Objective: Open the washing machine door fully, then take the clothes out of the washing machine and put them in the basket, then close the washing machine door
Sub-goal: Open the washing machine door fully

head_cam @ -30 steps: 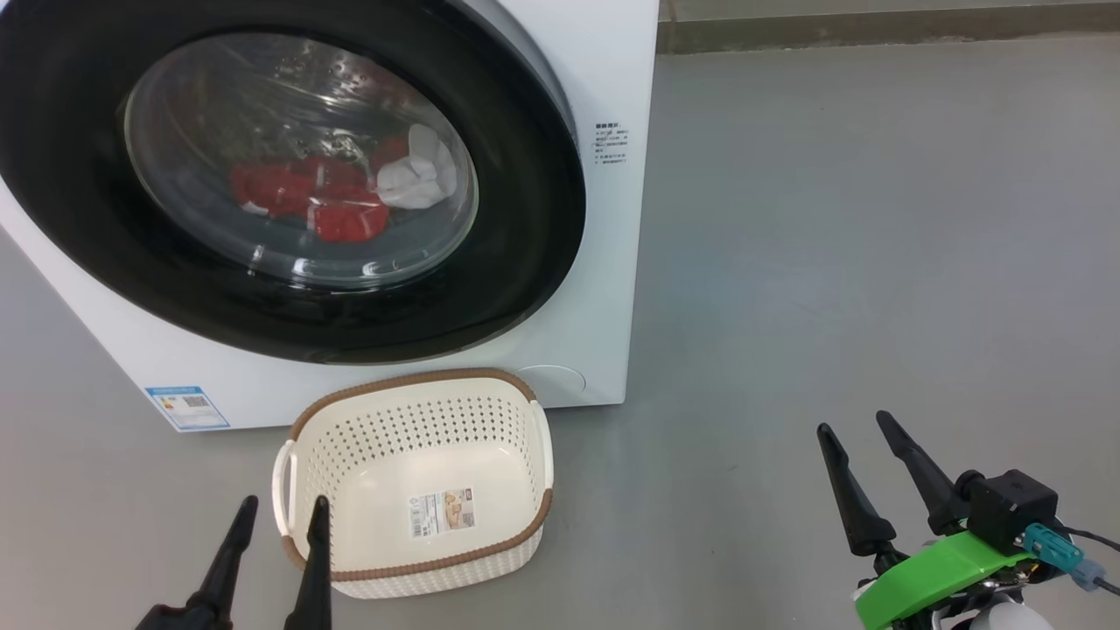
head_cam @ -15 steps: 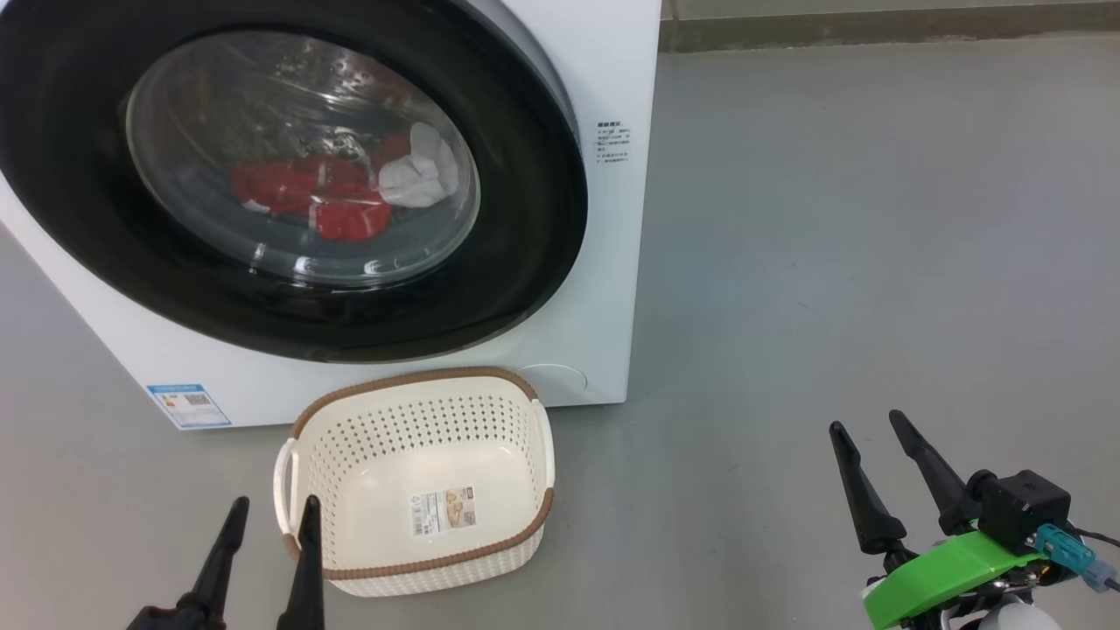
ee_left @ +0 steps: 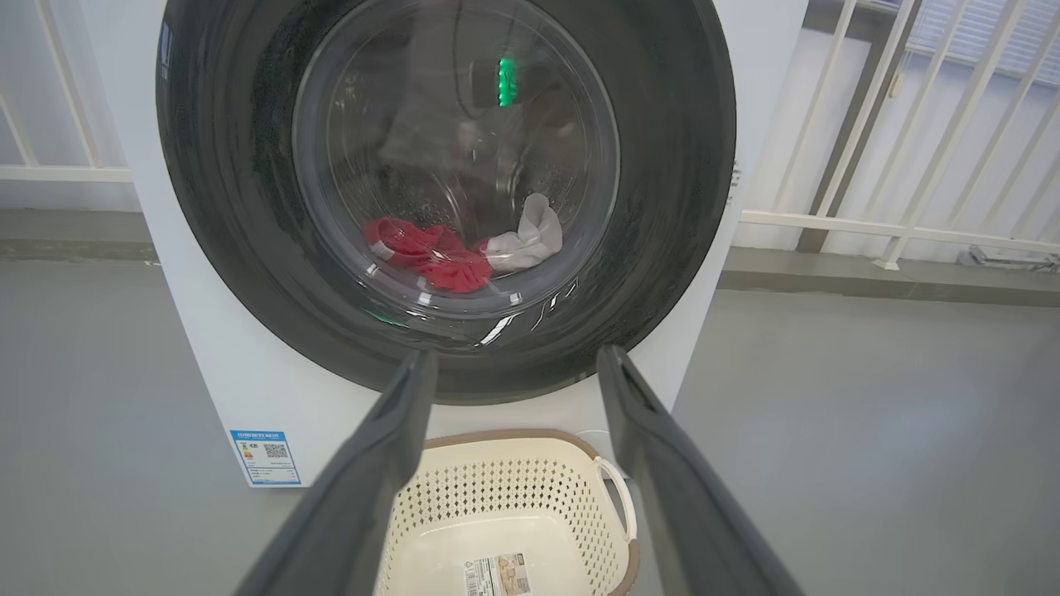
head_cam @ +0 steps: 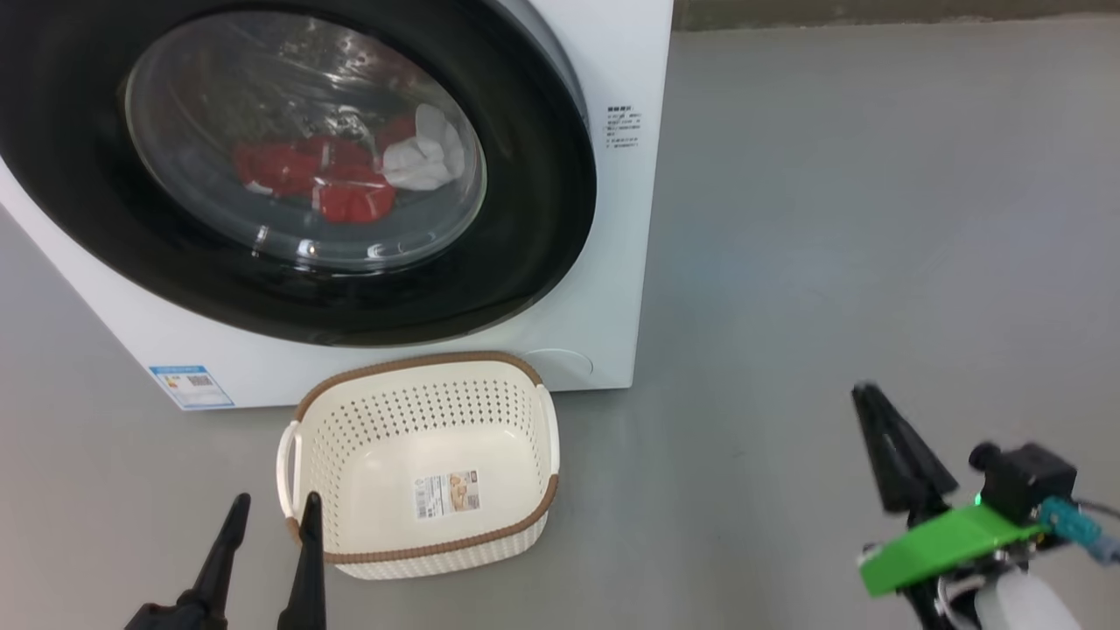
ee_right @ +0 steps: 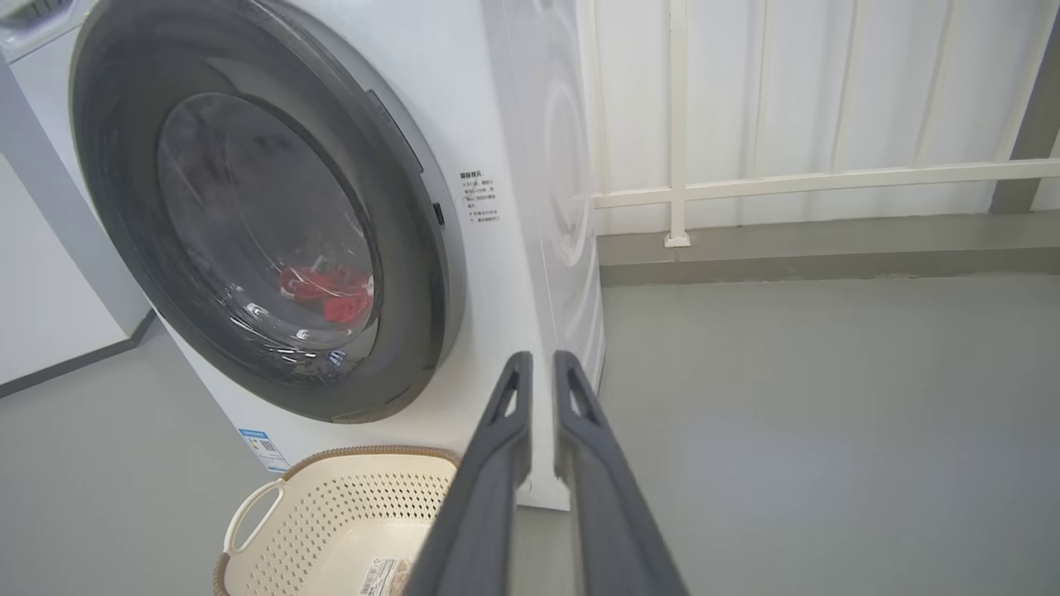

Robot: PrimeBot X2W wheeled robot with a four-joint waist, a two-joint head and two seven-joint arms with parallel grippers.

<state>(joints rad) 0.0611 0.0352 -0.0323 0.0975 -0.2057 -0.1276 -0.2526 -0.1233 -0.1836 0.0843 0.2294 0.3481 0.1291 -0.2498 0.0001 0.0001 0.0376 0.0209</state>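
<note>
The washing machine (head_cam: 626, 61) stands at the upper left with its door (head_cam: 534, 219) shut. Through the glass I see the clothes (head_cam: 350, 194), red pieces and a white one, lying in the drum. The basket (head_cam: 420, 360) sits on the floor just before the machine, holding nothing but a sticker. My left gripper (head_cam: 276, 499) is open at the basket's left handle, nothing between its fingers; its wrist view has the door (ee_left: 671, 165), clothes (ee_left: 431, 257) and basket (ee_left: 513, 436) beyond the gripper (ee_left: 515, 354). My right gripper (head_cam: 868, 392) hovers over bare floor at the lower right, fingers nearly together and holding nothing.
Grey floor (head_cam: 831, 219) spreads to the machine's right. A white railing (ee_right: 787, 178) runs along the wall behind. In the right wrist view the gripper (ee_right: 542, 356) points at the machine's front right corner, with the door (ee_right: 414, 248) and basket (ee_right: 373, 453) to its left.
My right gripper's fingers have closed from wide apart to almost touching. The head camera has tipped slightly. The left gripper stays as it was.
</note>
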